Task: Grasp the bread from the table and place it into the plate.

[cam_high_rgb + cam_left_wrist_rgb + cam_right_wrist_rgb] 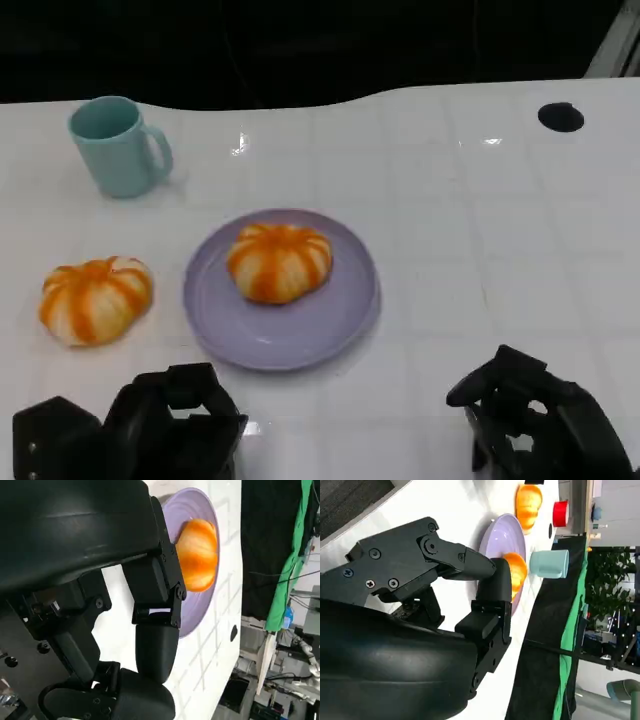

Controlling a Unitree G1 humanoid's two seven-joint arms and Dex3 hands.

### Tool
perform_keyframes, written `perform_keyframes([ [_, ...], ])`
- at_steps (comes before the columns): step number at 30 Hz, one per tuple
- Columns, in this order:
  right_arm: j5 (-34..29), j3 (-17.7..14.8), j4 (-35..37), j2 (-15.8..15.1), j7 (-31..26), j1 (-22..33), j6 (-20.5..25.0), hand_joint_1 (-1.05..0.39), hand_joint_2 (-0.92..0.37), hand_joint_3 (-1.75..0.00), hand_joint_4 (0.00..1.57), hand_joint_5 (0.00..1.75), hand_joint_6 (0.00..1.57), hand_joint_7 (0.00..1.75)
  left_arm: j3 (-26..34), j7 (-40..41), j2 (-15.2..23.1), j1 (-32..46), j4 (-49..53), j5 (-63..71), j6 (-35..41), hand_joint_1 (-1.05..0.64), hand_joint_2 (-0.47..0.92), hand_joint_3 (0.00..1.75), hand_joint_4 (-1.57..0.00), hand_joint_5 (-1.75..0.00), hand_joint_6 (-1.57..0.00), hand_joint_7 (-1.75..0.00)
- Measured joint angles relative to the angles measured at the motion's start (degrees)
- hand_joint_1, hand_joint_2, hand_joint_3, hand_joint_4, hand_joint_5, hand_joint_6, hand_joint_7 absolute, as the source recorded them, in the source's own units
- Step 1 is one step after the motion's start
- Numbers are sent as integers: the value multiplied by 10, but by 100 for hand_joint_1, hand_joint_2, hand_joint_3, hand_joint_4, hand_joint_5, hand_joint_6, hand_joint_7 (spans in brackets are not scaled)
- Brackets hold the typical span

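Note:
One orange-striped bread lies on the white table, left of the purple plate. A second striped bread sits on that plate, slightly toward its far side. My left hand hovers above the near edge, in front of the gap between the loose bread and the plate, and holds nothing. My right hand is at the near right, well away from the plate, also holding nothing. The left wrist view shows my left hand with the plate and its bread beyond. The right wrist view shows my right hand, the plate and both breads.
A teal mug stands at the far left, behind the loose bread. A small black spot marks the far right of the table. The right wrist view shows the mug and a red object past the loose bread.

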Motion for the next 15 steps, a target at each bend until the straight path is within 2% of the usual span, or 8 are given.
perform_keyframes([
  [4,0,-3,21,2,6,-9,-19,-49,-76,-72,84,175,72,165,0,0,0,-4,7,1,-3,-105,44,94,-157,-120,-144,-87],
  [15,-3,-7,33,3,9,-15,-27,-49,-76,-72,84,175,73,165,1,0,1,-9,22,1,-17,-105,44,94,-157,-121,-142,-87],
])
